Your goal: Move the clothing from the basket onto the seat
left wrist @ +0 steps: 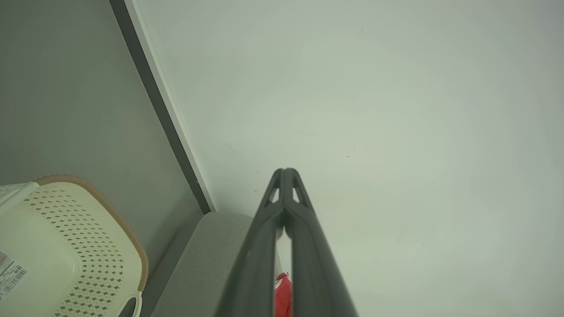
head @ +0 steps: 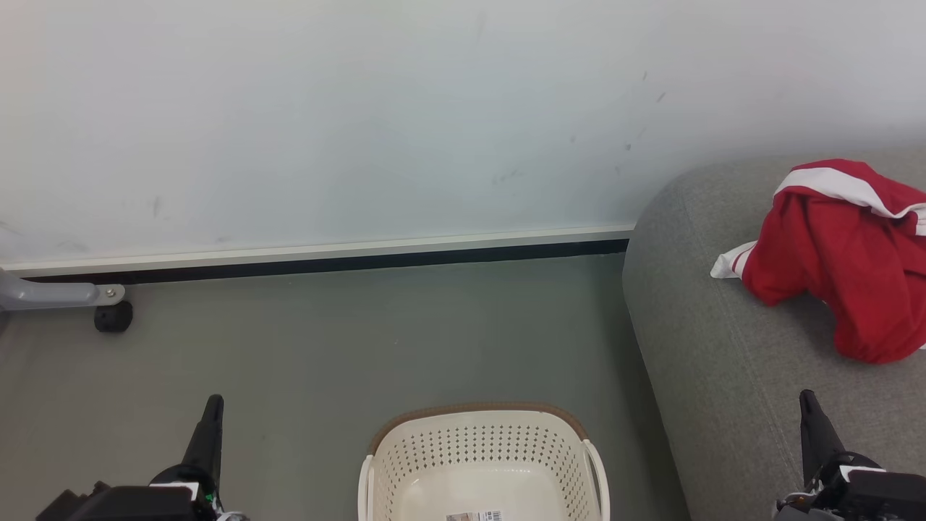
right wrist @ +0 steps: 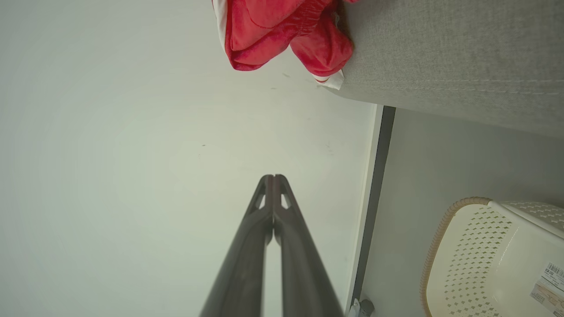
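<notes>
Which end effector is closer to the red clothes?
The right end effector, over the grey sofa where the red clothes lie; the left end effector is over the floor.

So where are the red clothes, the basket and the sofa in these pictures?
red clothes (head: 832, 268), head view, on the crumpled red fabric.
basket (head: 477, 441), head view, on its perforated back wall.
sofa (head: 709, 376), head view, on its bare grey cushion.

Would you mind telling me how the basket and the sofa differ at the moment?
The basket is cream perforated plastic; the sofa is grey woven fabric. The sofa bears the red clothing; the basket shows none. The basket is far smaller than the sofa. Both stand on the floor.
</notes>
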Controlling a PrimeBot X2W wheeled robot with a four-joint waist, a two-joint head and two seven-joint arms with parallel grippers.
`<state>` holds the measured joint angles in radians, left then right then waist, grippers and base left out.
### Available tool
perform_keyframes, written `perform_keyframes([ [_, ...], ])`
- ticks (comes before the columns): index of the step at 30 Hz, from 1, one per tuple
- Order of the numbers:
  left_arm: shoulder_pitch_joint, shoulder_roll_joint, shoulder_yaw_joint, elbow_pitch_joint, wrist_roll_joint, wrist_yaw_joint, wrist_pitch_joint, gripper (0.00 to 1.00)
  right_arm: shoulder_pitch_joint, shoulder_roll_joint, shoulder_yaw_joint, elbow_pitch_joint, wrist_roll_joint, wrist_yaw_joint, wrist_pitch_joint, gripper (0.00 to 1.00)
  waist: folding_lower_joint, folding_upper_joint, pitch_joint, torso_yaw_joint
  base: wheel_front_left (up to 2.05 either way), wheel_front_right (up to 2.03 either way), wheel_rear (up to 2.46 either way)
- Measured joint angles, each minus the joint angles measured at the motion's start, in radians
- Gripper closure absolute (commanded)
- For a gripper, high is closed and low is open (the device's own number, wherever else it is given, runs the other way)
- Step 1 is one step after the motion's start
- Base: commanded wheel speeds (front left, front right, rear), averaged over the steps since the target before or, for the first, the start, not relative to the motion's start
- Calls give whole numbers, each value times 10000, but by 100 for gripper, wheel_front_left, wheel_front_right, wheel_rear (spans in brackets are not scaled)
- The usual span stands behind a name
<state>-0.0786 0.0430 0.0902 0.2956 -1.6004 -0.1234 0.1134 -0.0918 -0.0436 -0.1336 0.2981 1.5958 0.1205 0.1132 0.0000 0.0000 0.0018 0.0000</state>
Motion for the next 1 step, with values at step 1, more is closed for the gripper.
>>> perform_keyframes([
  [1, 0, 0, 0, 0, 0, 0, 0, 100, 0, 0, 0, 0, 0, 0, 0, 100, 0, 0, 0, 0, 0, 0, 0],
])
